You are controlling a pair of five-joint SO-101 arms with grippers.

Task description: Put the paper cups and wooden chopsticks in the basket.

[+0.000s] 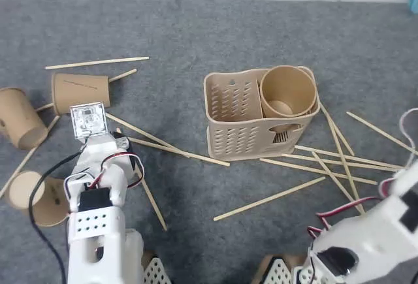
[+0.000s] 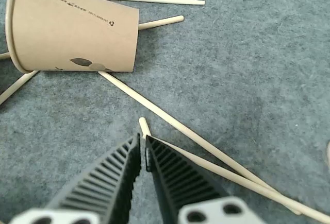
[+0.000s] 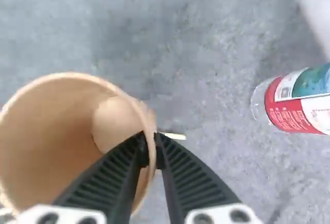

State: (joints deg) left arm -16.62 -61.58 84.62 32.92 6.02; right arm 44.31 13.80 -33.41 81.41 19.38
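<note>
The tan basket [image 1: 236, 115] stands mid-table with one paper cup [image 1: 287, 91] upright in its right half. Three more paper cups lie on their sides at the left [image 1: 81, 92], [image 1: 19, 118], [image 1: 31, 196]. Wooden chopsticks [image 1: 269, 198] are scattered around the basket. My left gripper [image 2: 143, 140] [image 1: 118, 138] is shut above the end of a chopstick [image 2: 221, 166] that lies on the carpet, just short of a fallen cup [image 2: 72, 28]. My right gripper [image 3: 149, 140] is shut on the rim of another paper cup [image 3: 51, 136], one finger inside and one outside.
Grey carpet covers the table. A bottle [image 3: 299, 103] with a red and green label lies beyond the held cup. The right arm's body [image 1: 372, 232] is at the lower right corner, with several chopsticks [image 1: 339, 160] between it and the basket.
</note>
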